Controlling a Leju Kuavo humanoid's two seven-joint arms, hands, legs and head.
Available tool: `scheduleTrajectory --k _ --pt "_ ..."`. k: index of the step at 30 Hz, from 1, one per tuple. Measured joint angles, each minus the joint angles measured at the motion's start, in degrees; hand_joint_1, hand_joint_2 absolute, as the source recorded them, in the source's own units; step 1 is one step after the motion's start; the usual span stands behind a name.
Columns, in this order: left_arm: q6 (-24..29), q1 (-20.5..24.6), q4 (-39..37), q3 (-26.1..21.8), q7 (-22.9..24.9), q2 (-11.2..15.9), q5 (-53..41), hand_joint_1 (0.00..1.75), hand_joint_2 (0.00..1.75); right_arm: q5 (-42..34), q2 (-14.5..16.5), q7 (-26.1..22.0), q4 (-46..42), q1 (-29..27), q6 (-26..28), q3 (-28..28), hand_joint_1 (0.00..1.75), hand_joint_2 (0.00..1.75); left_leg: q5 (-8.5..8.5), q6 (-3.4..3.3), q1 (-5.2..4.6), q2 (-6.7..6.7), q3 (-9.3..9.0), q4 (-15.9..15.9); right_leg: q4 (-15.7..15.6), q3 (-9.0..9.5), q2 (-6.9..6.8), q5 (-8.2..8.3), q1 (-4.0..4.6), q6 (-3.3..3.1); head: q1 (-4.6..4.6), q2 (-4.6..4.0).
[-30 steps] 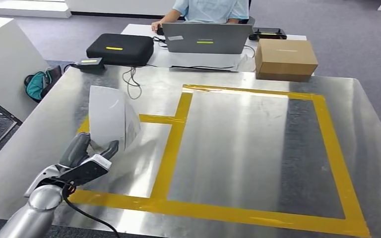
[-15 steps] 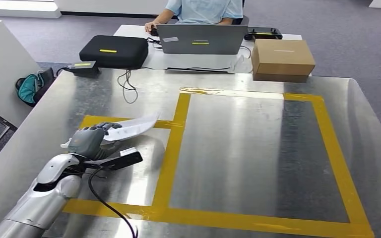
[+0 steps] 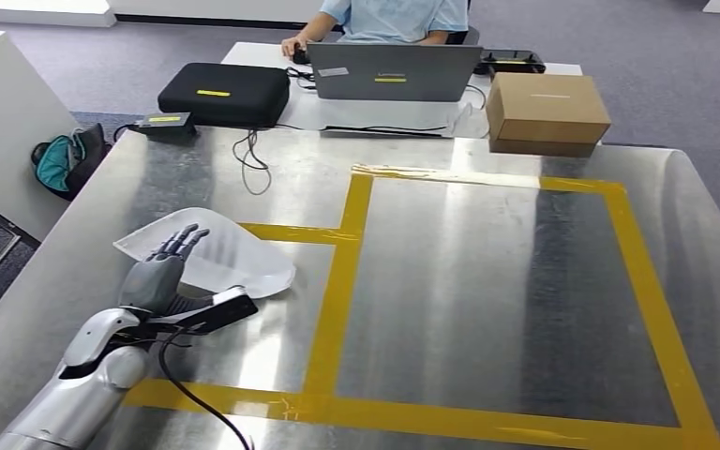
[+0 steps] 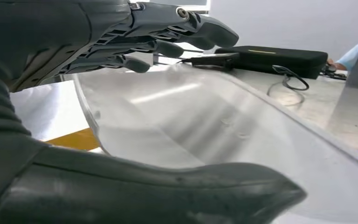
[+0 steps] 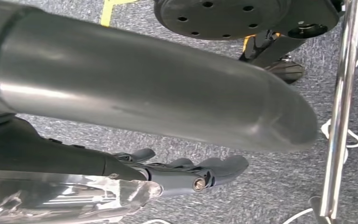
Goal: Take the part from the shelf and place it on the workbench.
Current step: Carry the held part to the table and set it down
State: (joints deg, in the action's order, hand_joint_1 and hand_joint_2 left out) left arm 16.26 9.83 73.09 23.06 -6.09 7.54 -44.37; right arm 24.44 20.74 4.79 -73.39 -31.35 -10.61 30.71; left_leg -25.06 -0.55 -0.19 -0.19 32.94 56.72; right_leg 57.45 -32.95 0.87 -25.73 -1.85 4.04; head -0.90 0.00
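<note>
Translucent white part [image 3: 214, 255] flat on workbench [image 3: 487, 281], long axis left-right.

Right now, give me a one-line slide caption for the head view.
Left hand, fingers spread, over the white curved part lying on the metal workbench beside the yellow tape.

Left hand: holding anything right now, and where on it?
Nothing, it seems: the left hand is open above the white curved part, which lies on the workbench.
</note>
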Motion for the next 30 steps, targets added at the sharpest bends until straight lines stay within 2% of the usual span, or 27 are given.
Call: scheduleTrajectory --k 1,2,5,6,7,8,10,11,12,13,15,16,17,18,20,21,22,23,24,26,27,28,30 --pt "0.47 -0.50 0.78 -0.16 -0.41 0.00 0.48 0.00 0.00 -0.21 0.00 0.21 -0.14 -0.24 0.20 -0.10 0.00 0.00 0.31 -0.25 0.16 0.03 -0.11 -0.27 0.70 -0.37 -0.11 -0.59 0.02 0.14 -0.10 0.00" --pt "0.85 -0.96 1.58 -0.33 -0.77 0.01 0.87 0.00 0.00 -0.43 0.00 0.36 -0.30 -0.47 0.36 -0.19 0.00 0.00 0.52 -0.45 0.34 0.06 -0.20 -0.55 2.49 -1.18 -0.23 -1.90 0.05 0.21 -0.25 0.00" --pt "1.31 -2.26 3.16 -0.89 -1.19 0.06 1.43 0.00 0.00 -0.99 0.01 0.19 -0.92 -0.86 0.47 -0.49 0.00 0.00 0.67 -0.54 0.52 0.26 -0.20 -0.70 13.40 -5.77 -0.43 -7.63 0.06 0.45 -0.46 0.00" --pt "1.35 -2.67 3.46 -1.02 -1.31 0.07 1.72 0.00 0.00 -1.11 0.02 0.11 -1.15 -0.88 0.49 -0.63 0.00 0.00 0.71 -0.43 0.61 0.35 -0.18 -0.70 16.00 -6.79 -0.44 -8.41 0.02 0.57 -0.43 0.00" --pt "1.43 -3.06 3.81 -1.10 -1.55 0.07 2.17 0.00 0.00 -1.24 0.02 0.09 -1.35 -0.91 0.52 -0.79 0.00 0.00 0.77 -0.21 0.79 0.40 -0.15 -0.69 16.49 -6.80 -0.46 -8.07 -0.05 0.72 -0.45 0.00" --pt "1.57 -3.46 4.26 -1.21 -1.92 0.06 2.78 0.00 0.00 -1.39 0.02 0.11 -1.57 -0.97 0.60 -0.95 0.00 0.00 0.84 0.12 1.08 0.41 -0.14 -0.66 14.52 -5.55 -0.48 -6.69 -0.18 0.90 -0.44 0.00" --pt "1.93 -4.25 5.48 -1.53 -2.81 0.09 4.19 0.00 0.00 -1.86 0.02 0.17 -2.02 -1.12 0.79 -1.35 0.00 0.00 0.96 1.13 1.64 0.32 0.02 -0.46 6.64 -0.68 -0.33 -3.69 -0.52 1.51 -0.52 0.00" --pt "2.09 -4.69 6.21 -1.81 -3.23 0.14 4.95 0.00 0.00 -2.17 0.02 0.22 -2.24 -1.20 0.92 -1.58 0.00 0.00 1.01 1.71 1.77 0.24 0.15 -0.33 3.71 1.21 0.01 -2.71 -0.60 1.45 -0.52 0.00" --pt "2.21 -5.13 6.95 -2.10 -3.64 0.18 5.70 0.00 0.00 -2.48 0.02 0.26 -2.49 -1.26 1.07 -1.80 0.00 0.00 1.08 2.28 1.76 0.17 0.28 -0.10 2.02 2.24 0.32 -2.61 -0.63 1.17 -0.51 0.00" --pt "2.31 -5.61 7.66 -2.39 -3.98 0.20 6.43 0.00 0.00 -2.76 0.02 0.32 -2.74 -1.27 1.20 -1.98 0.00 0.00 1.23 2.80 1.71 0.11 0.42 -0.01 1.81 2.35 0.63 -2.87 -0.50 0.59 -0.43 0.00" --pt "2.43 -6.68 8.71 -2.86 -4.61 0.20 7.67 0.00 0.00 -3.21 0.02 0.41 -3.37 -1.20 1.47 -2.14 0.00 0.00 1.56 3.71 1.86 0.04 0.60 0.05 2.11 1.46 0.68 -2.78 -0.36 -0.94 -0.24 0.00" --pt "2.44 -7.23 9.01 -3.04 -4.91 0.20 8.25 0.00 0.00 -3.36 0.02 0.43 -3.65 -1.07 1.54 -2.18 0.00 0.00 1.07 3.99 2.00 0.06 0.86 0.35 2.20 1.00 0.59 -2.50 -0.25 -1.58 -0.09 0.00" --pt "2.42 -7.74 9.23 -3.25 -5.25 0.22 8.83 0.00 0.00 -3.47 0.02 0.44 -3.94 -0.95 1.59 -2.22 0.00 0.00 -0.35 4.14 2.07 0.08 1.44 1.62 2.13 0.59 0.46 -2.08 -0.16 -2.18 0.05 0.00" --pt "2.39 -8.15 9.38 -3.48 -5.62 0.22 9.46 0.00 0.00 -3.54 0.02 0.42 -4.15 -0.85 1.59 -2.30 0.00 0.00 -2.64 4.15 2.05 0.11 2.38 4.06 2.04 0.14 0.28 -1.60 -0.04 -2.67 0.25 0.00" --pt "2.23 -8.77 9.57 -3.91 -6.24 0.19 10.71 0.00 0.00 -3.63 0.02 0.38 -4.37 -0.70 1.57 -2.43 0.00 0.00 -7.77 4.00 1.79 0.12 4.83 11.36 2.01 -0.84 -0.05 -0.65 0.45 -3.30 0.48 0.00" --pt "2.12 -9.09 9.59 -4.09 -6.44 0.16 11.26 0.00 0.00 -3.66 0.02 0.35 -4.38 -0.64 1.56 -2.47 0.00 0.00 -9.14 3.85 1.64 0.12 5.54 14.33 2.00 -1.44 -0.21 -0.20 0.73 -3.47 0.52 0.00" --pt "2.02 -9.43 9.59 -4.22 -6.60 0.14 11.66 0.00 0.00 -3.68 0.02 0.32 -4.38 -0.61 1.55 -2.49 0.00 0.00 -9.32 3.61 1.47 0.12 5.46 15.69 2.02 -2.02 -0.32 0.24 1.01 -3.60 0.51 0.00" --pt "1.95 -9.74 9.59 -4.31 -6.71 0.12 11.91 0.00 0.00 -3.69 0.02 0.29 -4.41 -0.57 1.55 -2.51 0.00 0.00 -8.44 3.25 1.28 0.12 4.34 14.93 2.03 -2.57 -0.38 0.67 1.26 -3.65 0.51 0.00" --pt "1.93 -9.95 9.59 -4.37 -6.82 0.10 12.06 0.00 0.00 -3.71 0.02 0.27 -4.46 -0.54 1.55 -2.54 0.00 0.00 -7.00 2.79 1.04 0.12 2.21 12.18 2.03 -3.08 -0.41 1.10 1.46 -3.63 0.51 0.00" --pt "1.92 -10.09 9.61 -4.46 -7.04 0.08 12.19 0.00 0.00 -3.73 0.02 0.26 -4.63 -0.51 1.56 -2.62 0.00 0.00 -5.13 1.80 0.43 0.20 -3.17 4.37 2.07 -3.82 -0.48 1.92 1.76 -3.37 0.47 0.00" --pt "1.92 -10.12 9.64 -4.54 -7.11 0.06 12.23 0.00 0.00 -3.74 0.02 0.25 -4.71 -0.51 1.56 -2.69 0.00 0.00 -4.81 1.49 0.18 0.24 -4.99 1.46 2.04 -3.97 -0.52 2.34 1.84 -3.14 0.45 0.00" --pt "1.92 -10.14 9.67 -4.63 -7.16 0.04 12.27 0.00 0.00 -3.76 0.02 0.25 -4.77 -0.50 1.56 -2.77 0.00 0.00 -4.83 1.26 -0.03 0.26 -5.89 -0.17 1.96 -4.03 -0.57 2.76 1.86 -2.86 0.52 0.00" --pt "1.91 -10.27 9.70 -4.84 -7.20 0.02 12.32 0.00 0.00 -3.79 0.02 0.24 -4.83 -0.51 1.56 -2.89 0.00 0.00 -4.20 0.78 -0.14 0.25 -5.68 -0.86 1.57 -4.01 -0.65 3.63 1.79 -2.19 0.72 0.00"
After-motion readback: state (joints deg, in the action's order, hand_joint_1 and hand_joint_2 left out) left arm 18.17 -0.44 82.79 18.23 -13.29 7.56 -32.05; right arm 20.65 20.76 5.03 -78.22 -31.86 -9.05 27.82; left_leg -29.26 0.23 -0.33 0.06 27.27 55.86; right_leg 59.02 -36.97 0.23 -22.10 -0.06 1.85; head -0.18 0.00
